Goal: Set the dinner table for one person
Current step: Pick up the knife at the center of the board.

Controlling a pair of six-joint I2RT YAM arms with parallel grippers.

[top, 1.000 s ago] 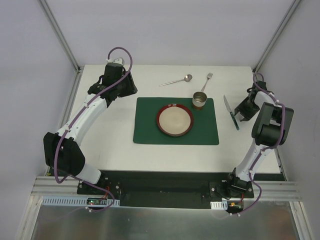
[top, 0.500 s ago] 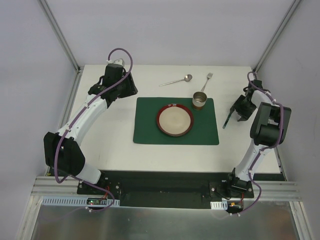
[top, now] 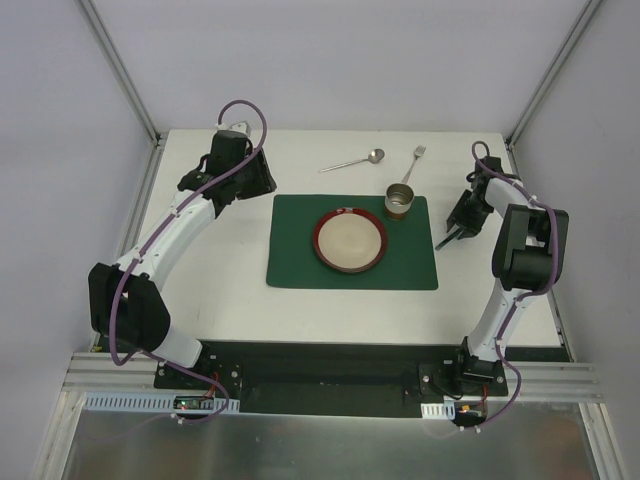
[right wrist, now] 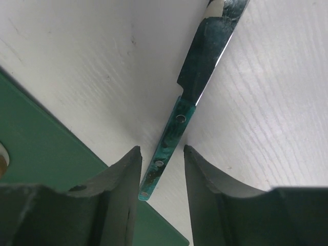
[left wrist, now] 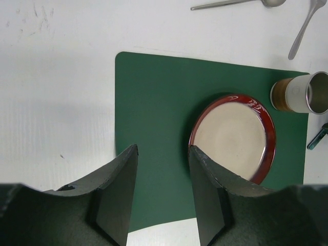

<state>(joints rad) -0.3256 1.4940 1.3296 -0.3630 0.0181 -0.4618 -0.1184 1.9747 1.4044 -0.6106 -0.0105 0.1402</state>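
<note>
White desk (top: 230,270) | knife (right wrist: 190,87) straddled by right tool (right wrist: 161,148), grip cannot be told, meant beside plate (top: 349,241) | left tool (left wrist: 163,147) half-parted, empty

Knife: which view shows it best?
Right wrist: the knife fills the frame, with the blade and green handle clear. The top view shows only a small dark sliver. The left wrist view catches just the handle tip at its right edge.

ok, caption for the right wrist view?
Right gripper straddles green-handled knife on the white table beside the green placemat.
</note>
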